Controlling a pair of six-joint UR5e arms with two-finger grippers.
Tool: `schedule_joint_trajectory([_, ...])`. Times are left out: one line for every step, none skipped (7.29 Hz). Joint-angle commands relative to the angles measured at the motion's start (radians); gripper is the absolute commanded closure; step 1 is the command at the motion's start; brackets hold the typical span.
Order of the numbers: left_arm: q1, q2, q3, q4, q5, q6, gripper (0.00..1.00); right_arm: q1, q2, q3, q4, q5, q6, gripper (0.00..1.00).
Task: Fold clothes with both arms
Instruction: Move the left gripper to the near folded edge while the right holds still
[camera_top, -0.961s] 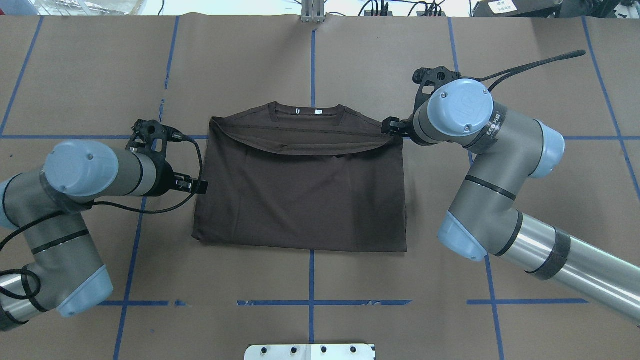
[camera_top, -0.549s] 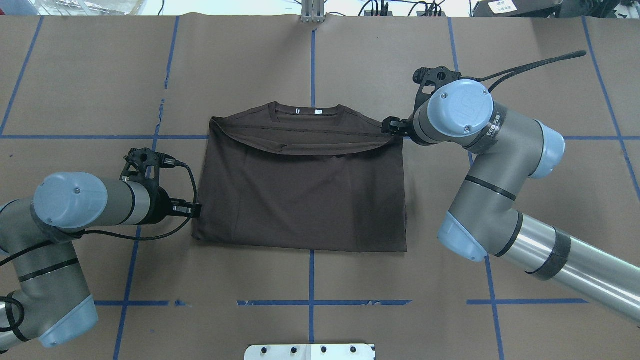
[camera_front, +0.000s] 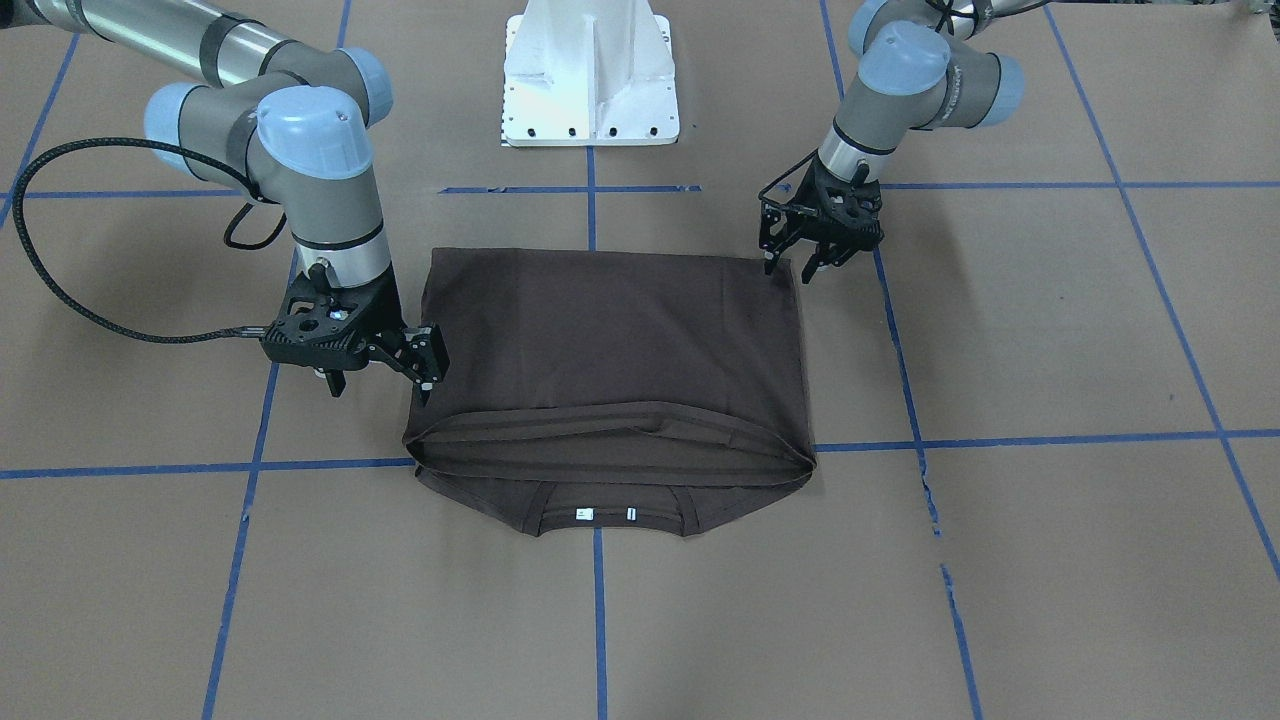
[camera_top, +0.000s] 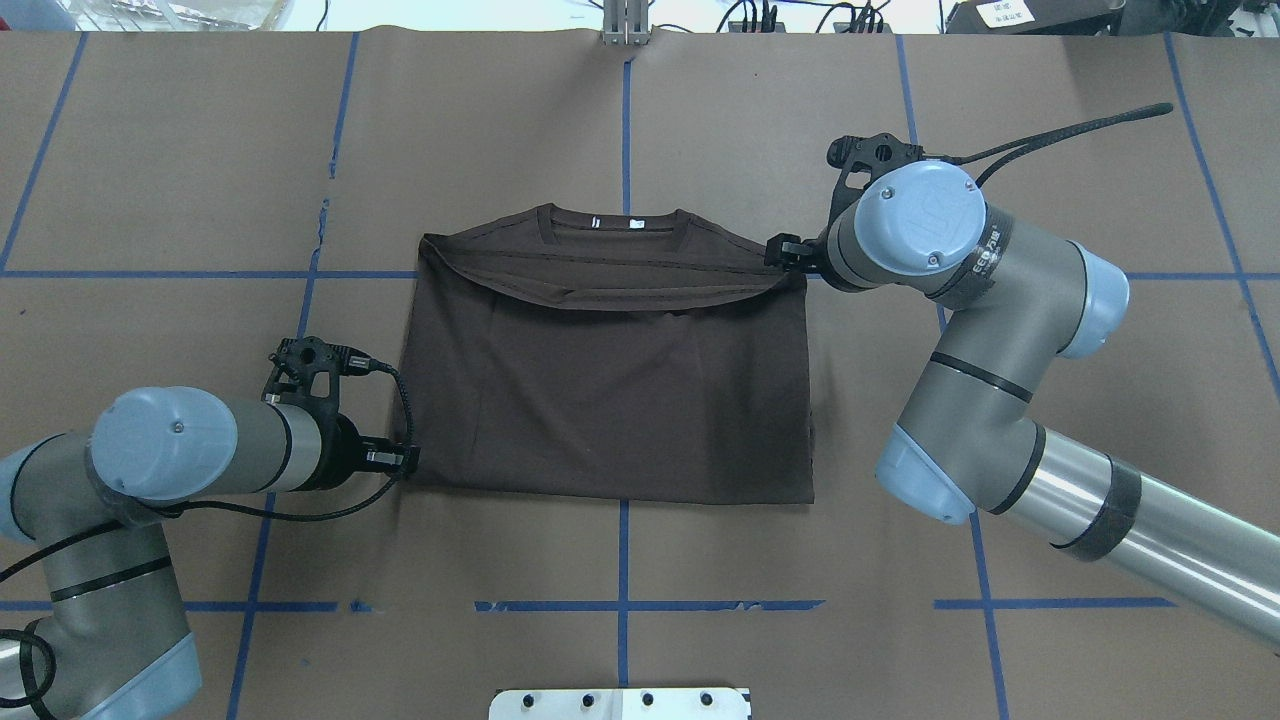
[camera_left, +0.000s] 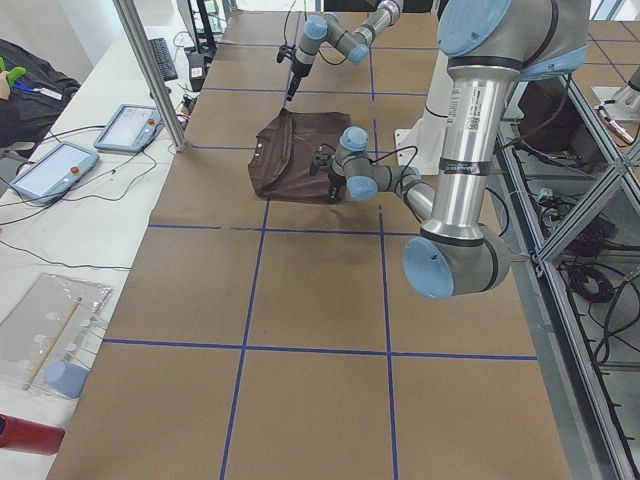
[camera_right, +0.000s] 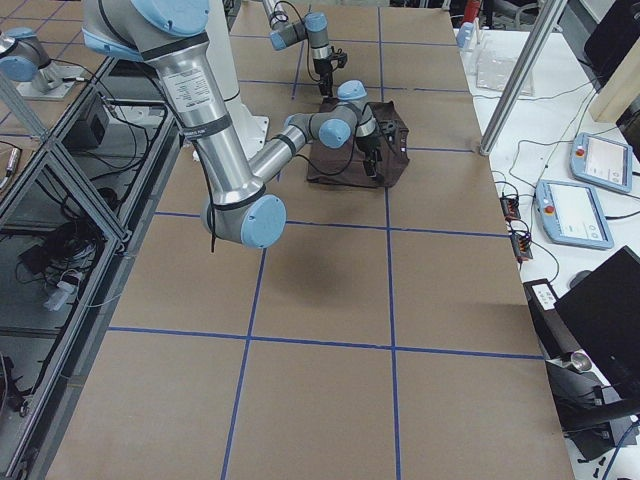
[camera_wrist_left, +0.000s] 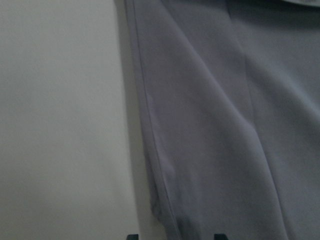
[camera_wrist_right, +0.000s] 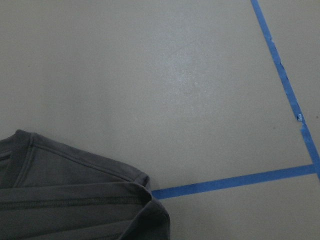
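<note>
lining up, by the look of it, for the next fold of the shirt (camera_top: 610, 390), lying flat in the middle of the table (camera_top: 200, 150) with the collar toward the far edge and the hem already doubled up just short of the collar. hovering the left gripper (camera_top: 404, 460) at the shirt's corner nearest the robot's edge, jaws spread and straddling the side fold in the wrist view. standing the right gripper (camera_front: 382, 376) at the shirt's far right corner beside the doubled hem, jaws also apart, gripping nothing. worth pinching all layers at each corner, low against the table, then lifting both sides level to avoid skewing the cloth. working on brown paper (camera_top: 1100, 400) crossed by blue tape lines (camera_top: 622, 560), white base (camera_front: 590, 75) at the robot's edge; showing two tablets (camera_left: 50, 168) on a bench (camera_left: 60, 230) by a metal post (camera_left: 150, 70) beyond the far edge.
</note>
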Motion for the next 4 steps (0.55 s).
schedule_joint_trajectory([0.01, 0.002, 0.0, 0.003, 0.006, -0.014, 0.81, -0.001, 0.0, 0.0, 0.0, -0.001, 0.005, 0.0])
schedule_joint_trajectory([0.014, 0.002, 0.0, 0.006, 0.028, -0.014, 0.96, -0.001, 0.0, 0.0, 0.0, -0.001, 0.008, 0.0])
schedule_joint_trajectory([0.014, 0.002, 0.0, 0.006, 0.028, -0.014, 1.0, -0.001, 0.0, 0.0, 0.0, -0.001, 0.008, 0.0])
schedule_joint_trajectory([0.012, 0.002, -0.003, 0.006, 0.029, -0.014, 1.0, -0.001, -0.002, 0.0, 0.0, -0.004, 0.009, 0.0])
